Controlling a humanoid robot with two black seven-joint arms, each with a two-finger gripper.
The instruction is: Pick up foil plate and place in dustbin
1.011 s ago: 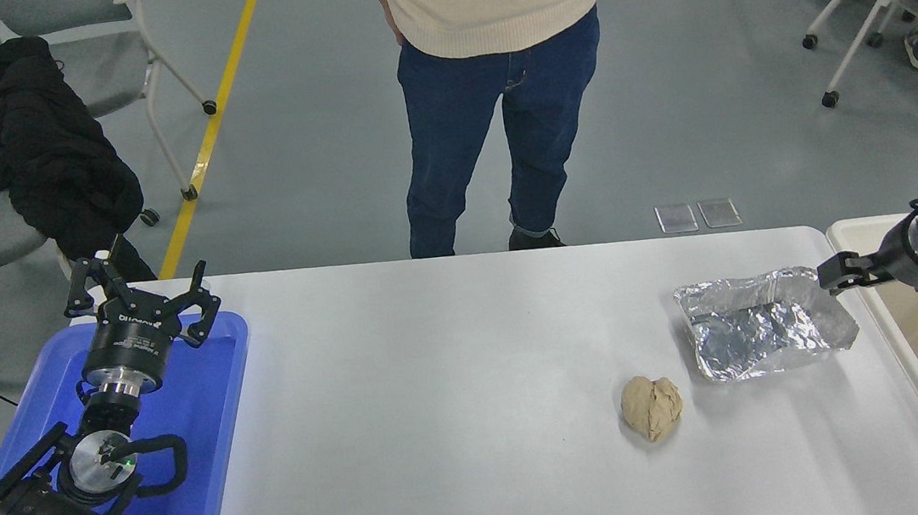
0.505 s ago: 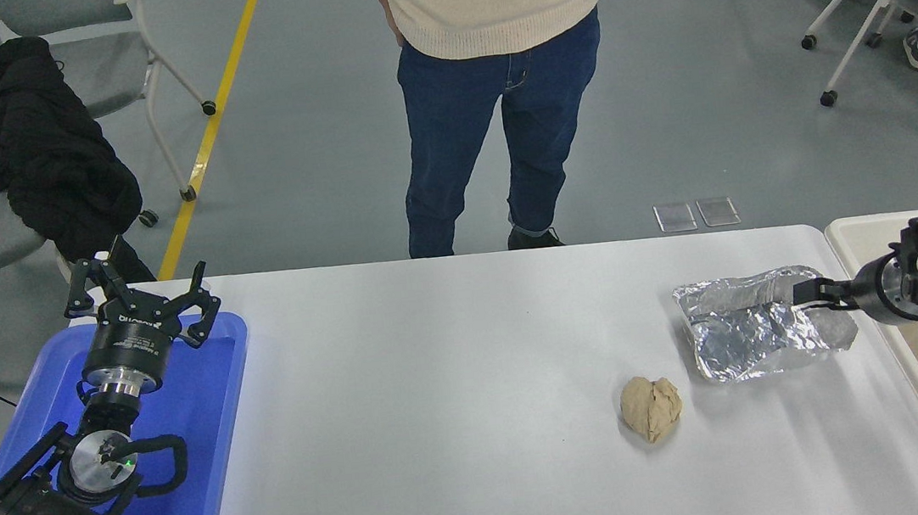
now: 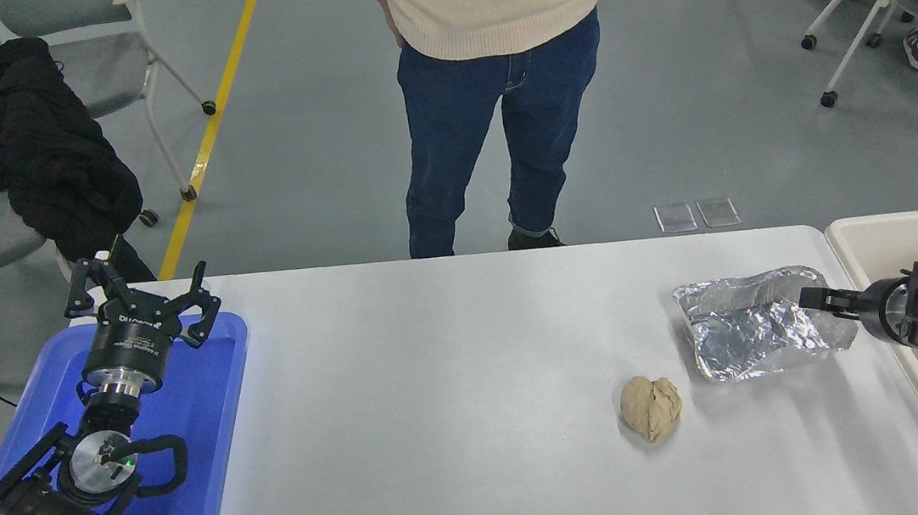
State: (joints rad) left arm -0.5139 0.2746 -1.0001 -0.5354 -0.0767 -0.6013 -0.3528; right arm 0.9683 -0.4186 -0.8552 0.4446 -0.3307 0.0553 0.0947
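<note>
Beside the bin (image 3: 892,233), just off its left rim, the foil plate (image 3: 760,324) is lying flat on the table (image 3: 439,396) with its long axis running left to right, toward the bin's near wall. Reaching in from over the bin, the right claw (image 3: 818,301) is pointing leftward at the plate's right-hand wall, its tips at or over that crumpled edge; whether they are pinching the foil, merely touching it or still clear of it I cannot tell, since only a narrow dark tip is showing. So the plate is lying directly left of the claw, and the bin directly behind it, which I judge makes a short rightward carry. Far from the bin, the left claw (image 3: 141,304) is hanging spread and empty over a blue tray (image 3: 215,454), much the farther arm.
</note>
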